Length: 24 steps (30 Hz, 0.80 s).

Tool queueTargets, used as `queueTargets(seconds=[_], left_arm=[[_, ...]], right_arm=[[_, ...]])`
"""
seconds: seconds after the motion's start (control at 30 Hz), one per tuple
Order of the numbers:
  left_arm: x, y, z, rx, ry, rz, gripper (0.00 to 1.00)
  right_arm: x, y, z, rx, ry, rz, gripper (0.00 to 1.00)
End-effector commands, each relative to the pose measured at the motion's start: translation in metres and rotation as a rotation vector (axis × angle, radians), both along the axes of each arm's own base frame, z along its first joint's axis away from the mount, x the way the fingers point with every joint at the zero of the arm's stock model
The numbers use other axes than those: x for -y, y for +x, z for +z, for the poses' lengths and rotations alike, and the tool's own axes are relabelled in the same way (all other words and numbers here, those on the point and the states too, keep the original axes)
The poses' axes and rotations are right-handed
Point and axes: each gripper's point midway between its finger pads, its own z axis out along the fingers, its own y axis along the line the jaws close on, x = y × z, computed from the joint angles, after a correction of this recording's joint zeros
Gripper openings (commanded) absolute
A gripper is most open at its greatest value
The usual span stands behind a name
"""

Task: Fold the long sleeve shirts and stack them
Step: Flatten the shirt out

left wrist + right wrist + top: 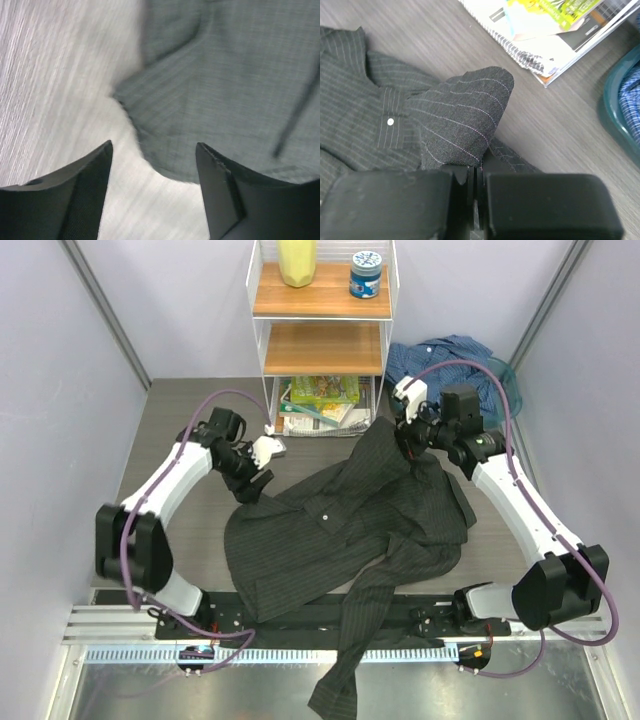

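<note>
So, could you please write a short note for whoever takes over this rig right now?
Left fingers: open, empty, over the left edge of the charcoal shirt.
Right fingers: shut on a fold at that shirt's far end.
Charcoal shirt: spread unfolded on the table, one sleeve hanging over the near edge.
Blue shirt: crumpled in the teal basket, far right.
Done: nothing folded yet.
Left: fold both shirts, then stack them.

A lab test booth: plain pale walls [60, 390] box in a grey desk [180, 410], robot arms [165, 485] bolted to a metal rail [110, 625] at six o'clock, shelf [320, 345] at twelve.
</note>
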Motion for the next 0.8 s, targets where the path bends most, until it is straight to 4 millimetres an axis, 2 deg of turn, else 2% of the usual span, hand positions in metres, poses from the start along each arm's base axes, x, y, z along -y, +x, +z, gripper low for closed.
queueTargets(seconds=[0.0,0.03,0.07,0.1,0.13,0.2,0.23,0.47,0.77], left_arm=[[-0.007,0.046,-0.007,0.031,0.006,0.002,0.60],[-0.004,0.050,-0.015,-0.007,-0.014,-0.011,0.59],[-0.002,0.058,-0.012,0.004,-0.018,-0.032,0.59],[0.001,0.060,-0.012,-0.004,-0.027,-0.050,0.61],[0.003,0.059,-0.021,-0.043,-0.030,-0.063,0.63],[0.005,0.065,-0.023,-0.047,-0.029,-0.100,0.65],[0.004,0.061,-0.034,-0.093,-0.020,-0.110,0.65],[0.009,0.054,-0.062,-0.191,-0.024,-0.172,0.68],[0.014,0.054,-0.094,-0.207,0.006,-0.209,0.67]], right_arm=[[-0.002,-0.010,0.003,0.006,-0.004,0.046,0.01],[-0.002,-0.009,0.002,-0.004,0.001,0.046,0.01],[-0.003,-0.009,0.000,-0.011,0.001,0.046,0.01],[-0.003,-0.009,0.000,-0.015,0.002,0.045,0.01],[-0.003,-0.008,0.000,-0.017,0.003,0.044,0.01],[-0.003,-0.006,0.000,-0.019,0.000,0.038,0.01],[-0.003,-0.005,0.000,-0.020,-0.001,0.037,0.01],[-0.001,0.001,-0.001,-0.017,-0.014,0.024,0.01],[0.005,0.004,-0.002,-0.020,-0.033,0.002,0.01]])
